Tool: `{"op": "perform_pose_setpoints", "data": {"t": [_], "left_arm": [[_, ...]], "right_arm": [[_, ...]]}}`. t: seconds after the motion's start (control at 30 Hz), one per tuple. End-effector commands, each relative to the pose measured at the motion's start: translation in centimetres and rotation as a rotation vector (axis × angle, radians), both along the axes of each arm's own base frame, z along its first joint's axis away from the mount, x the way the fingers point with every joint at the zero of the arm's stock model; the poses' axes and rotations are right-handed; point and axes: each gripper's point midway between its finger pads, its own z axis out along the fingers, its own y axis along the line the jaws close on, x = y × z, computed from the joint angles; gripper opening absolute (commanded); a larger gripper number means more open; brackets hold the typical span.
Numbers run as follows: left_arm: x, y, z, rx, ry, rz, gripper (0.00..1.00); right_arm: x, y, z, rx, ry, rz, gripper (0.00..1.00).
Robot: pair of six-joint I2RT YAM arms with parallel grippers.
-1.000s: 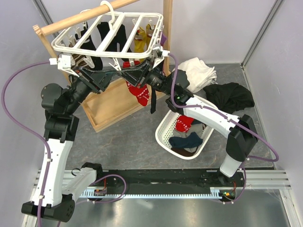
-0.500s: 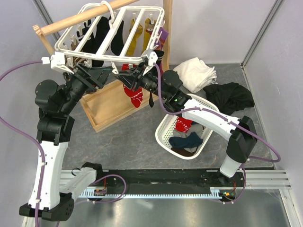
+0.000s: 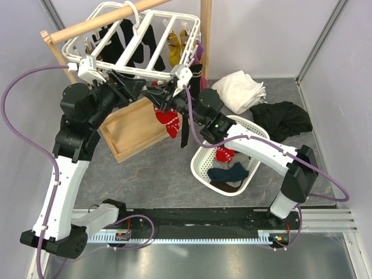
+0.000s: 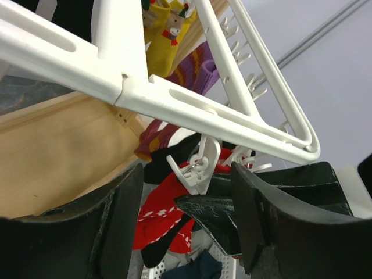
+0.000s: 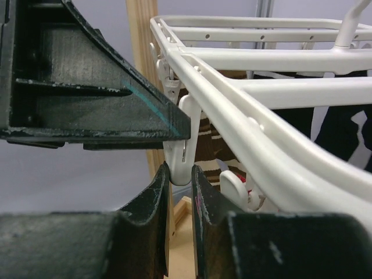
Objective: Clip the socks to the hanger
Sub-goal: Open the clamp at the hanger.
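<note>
The white slatted hanger (image 3: pixel 135 43) hangs by its hook from the wooden rail. My right gripper (image 5: pixel 180 174) is shut on one white clip peg (image 5: pixel 181 157) under the frame's (image 5: pixel 261 133) near edge. My left gripper (image 4: pixel 186 174) is open, and its fingers (image 4: pixel 87 232) stand on either side of that same peg (image 4: pixel 200 168) without touching it. A red sock with white pattern (image 3: pixel 168 119) dangles just below both grippers, the left (image 3: pixel 139 88) and the right (image 3: pixel 167 95). What holds its top end is hidden. A second red sock (image 3: pixel 224 154) lies in the basket.
The wooden stand's post (image 3: pixel 205 35) and base tray (image 3: pixel 131 132) sit under the hanger. Black, yellow (image 4: pixel 163 29) and purple striped (image 4: pixel 197 70) socks hang further back. A white lattice basket (image 3: pixel 200 165), white cloth (image 3: pixel 241 88) and black cloth (image 3: pixel 285 119) lie to the right.
My left gripper has opened wide. The hanger frame has tilted a little, and both grippers have shifted with it. The right gripper has stayed shut on the peg.
</note>
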Motion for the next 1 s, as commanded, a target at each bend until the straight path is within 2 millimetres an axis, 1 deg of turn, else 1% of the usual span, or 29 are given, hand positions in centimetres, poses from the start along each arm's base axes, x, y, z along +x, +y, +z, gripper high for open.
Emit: {"op": "perform_pose_setpoints", "data": {"t": [0.0,0.13,0.2,0.23,0.3,0.33,0.67,0.73,0.97], "left_arm": [[0.0,1.1,3.1,0.036,-0.094,0.071,0.65],[0.6,0.7,3.2,0.042,-0.086,0.081,0.64],[0.8,0.4,3.0,0.050,-0.079,0.079,0.64],[1.0,0.7,2.9,0.057,-0.078,0.105,0.64],[1.2,0.7,2.7,0.068,-0.070,0.114,0.61],[1.2,0.8,2.9,0.072,-0.076,0.122,0.61],[1.4,0.5,2.9,0.107,-0.075,0.128,0.45],[1.5,0.3,2.8,0.118,-0.068,0.124,0.45],[1.6,-0.1,1.9,0.167,-0.051,0.122,0.52]], "right_arm": [[-1.2,-0.9,2.3,0.022,-0.070,-0.011,0.00],[-1.3,-0.7,2.0,0.014,-0.072,-0.020,0.00],[-1.0,-0.8,1.8,-0.005,-0.095,-0.042,0.00],[-1.3,-0.7,1.9,-0.005,-0.099,-0.040,0.00],[-1.3,-0.6,1.7,-0.015,-0.103,-0.050,0.00],[-1.3,-0.5,1.6,-0.021,-0.109,-0.054,0.00],[-1.3,-0.3,0.9,-0.058,-0.138,-0.090,0.00],[-1.6,-0.2,1.0,-0.065,-0.145,-0.092,0.00],[-1.5,-0.1,0.6,-0.099,-0.171,-0.129,0.00]]}}
